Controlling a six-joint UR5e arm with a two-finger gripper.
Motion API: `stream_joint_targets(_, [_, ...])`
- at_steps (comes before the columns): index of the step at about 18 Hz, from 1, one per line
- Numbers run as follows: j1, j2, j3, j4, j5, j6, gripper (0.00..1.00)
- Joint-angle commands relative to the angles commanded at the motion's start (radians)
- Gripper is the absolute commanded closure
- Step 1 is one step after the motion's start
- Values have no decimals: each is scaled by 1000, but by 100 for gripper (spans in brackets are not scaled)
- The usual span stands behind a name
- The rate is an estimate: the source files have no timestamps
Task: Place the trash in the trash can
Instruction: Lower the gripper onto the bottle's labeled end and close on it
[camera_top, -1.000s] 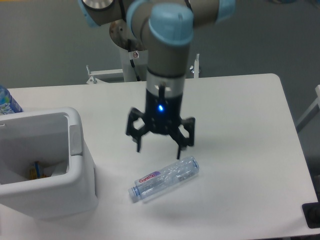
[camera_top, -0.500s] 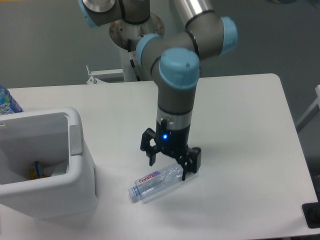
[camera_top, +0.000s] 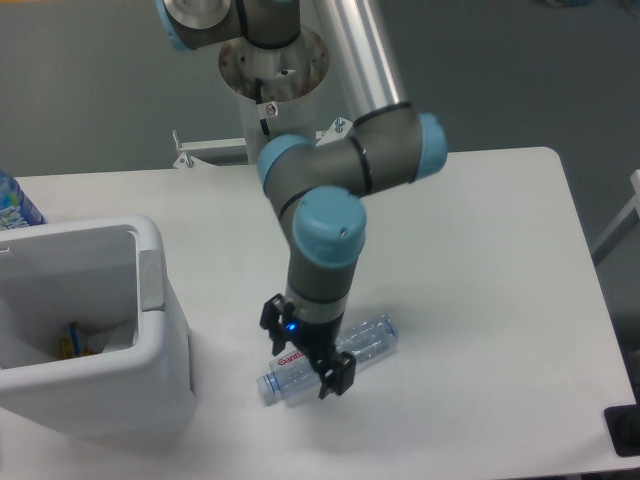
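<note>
The gripper (camera_top: 308, 362) is now hovering well above the crushed clear plastic bottle (camera_top: 330, 357), lower and further toward the trash can (camera_top: 150, 300) than half a second ago, when it was hanging over the bottle's far end. Its black fingers are open above the bottle near the pink-purple label, with the bottle still below them. They are looking narrower than in the earlier frame, but they are still open and not pinching the plastic yet. The blue light on the wrist is glowing.

The bottle is lying flat on the white table (camera_top: 480, 250), just to the right of the trash can, capped end pointing toward the can's near corner, in the same spot as before. The arm is bending down more sharply than a moment ago. Inside the can, something yellow is showing against the grey. A blue-patterned bottle (camera_top: 14, 202) is peeking in behind the can's far left corner.
</note>
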Motion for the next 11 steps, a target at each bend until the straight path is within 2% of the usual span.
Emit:
stream_joint_targets(2, [-14, -23, -2, 3, 3, 0, 0])
stream_joint_targets(7, [-58, -25, -20, 0, 28, -24, 0])
stream_joint_targets(11, [-74, -54, -31, 5, 64, -29, 0])
